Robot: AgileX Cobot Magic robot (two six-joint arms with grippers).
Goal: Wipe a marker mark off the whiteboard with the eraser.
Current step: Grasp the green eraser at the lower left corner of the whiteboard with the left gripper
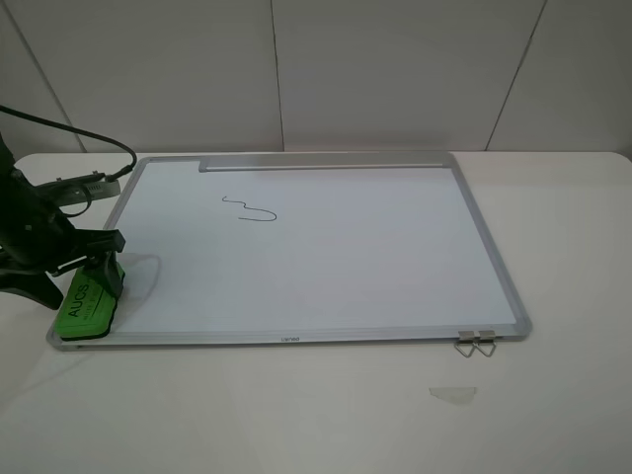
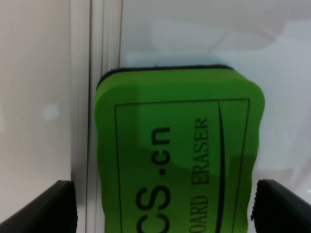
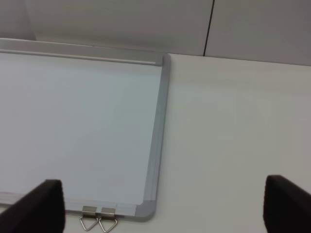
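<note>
The whiteboard (image 1: 326, 257) lies flat on the table, its silver tray strip (image 1: 321, 161) along the far edge. The marker mark (image 1: 249, 210), a thin dark squiggle, sits in the board's far-left part. On the near-left corner rests the green eraser (image 1: 87, 301), lettering up. My left gripper (image 1: 99, 272) stands open astride it; in the left wrist view the eraser (image 2: 177, 155) lies between the dark fingertips (image 2: 53, 208), with a gap on one side. My right gripper (image 3: 163, 208) is open in front of the board's near-right corner (image 3: 146, 209), holding nothing, and is out of the high view.
Two metal binder clips (image 1: 476, 345) hang off the board's near-right edge, also seen as clips (image 3: 99, 222). A small clear scrap (image 1: 452, 393) lies on the white table in front. A black cable (image 1: 99, 148) and a grey object (image 1: 84, 186) sit left of the board.
</note>
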